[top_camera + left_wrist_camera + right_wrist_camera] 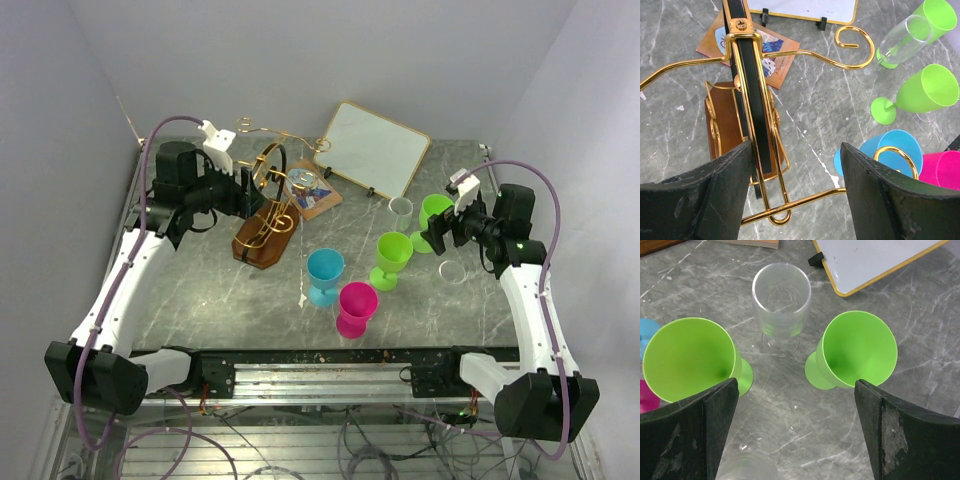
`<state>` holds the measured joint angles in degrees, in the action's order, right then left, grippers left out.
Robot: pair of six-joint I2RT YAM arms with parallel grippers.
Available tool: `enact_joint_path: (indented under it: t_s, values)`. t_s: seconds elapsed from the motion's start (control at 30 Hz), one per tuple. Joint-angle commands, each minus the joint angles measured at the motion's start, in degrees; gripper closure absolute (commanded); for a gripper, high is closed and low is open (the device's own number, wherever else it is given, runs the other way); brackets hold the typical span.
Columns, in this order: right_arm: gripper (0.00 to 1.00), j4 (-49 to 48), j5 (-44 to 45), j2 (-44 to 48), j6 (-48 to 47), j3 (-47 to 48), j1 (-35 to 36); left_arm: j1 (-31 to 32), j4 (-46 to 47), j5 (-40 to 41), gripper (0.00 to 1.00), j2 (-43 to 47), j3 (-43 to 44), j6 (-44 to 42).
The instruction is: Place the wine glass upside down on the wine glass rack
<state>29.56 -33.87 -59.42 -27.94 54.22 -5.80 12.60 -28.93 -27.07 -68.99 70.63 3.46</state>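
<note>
Along the desk's (200, 300) left edge the left arm (125, 275) stretches far, and the left pincer (796, 150) is spread wide around the wine glass rack's (265, 235) upright loop near the far-left corner, clamping nothing. By the right edge, the right pincer (796, 385) gapes empty above the upright clear wine glass (781, 295) and green glasses (687, 357) (860, 355).

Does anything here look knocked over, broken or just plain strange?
Nothing looks spilled or broken. The coloured and clear stemmed glasses stand upright, and the gold wire rack on its brown wooden base holds none. The only stray bits are a colourful printed card lying flat beside the rack and a small white scrap among the glasses.
</note>
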Motion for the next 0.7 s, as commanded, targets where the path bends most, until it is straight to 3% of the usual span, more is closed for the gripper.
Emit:
enact_joint_path:
  t_s: [0.0,0.37,0.67]
  values:
    - [0.0,0.7,0.56,1.15,-0.35,1.28,0.44,1.21,0.36,-5.53,0.22,1.79,-0.87,2.29]
    - [0.0,1.15,2.47,0.46,2.05,2.75,0.62,2.97,2.99,-8.16,0.2,3.14,-4.18,4.46]
    - [0.0,1.73,11.39,-1.56,5.29,6.31,0.96,3.02,0.88,0.83,0.16,5.35,-1.46,-0.68]
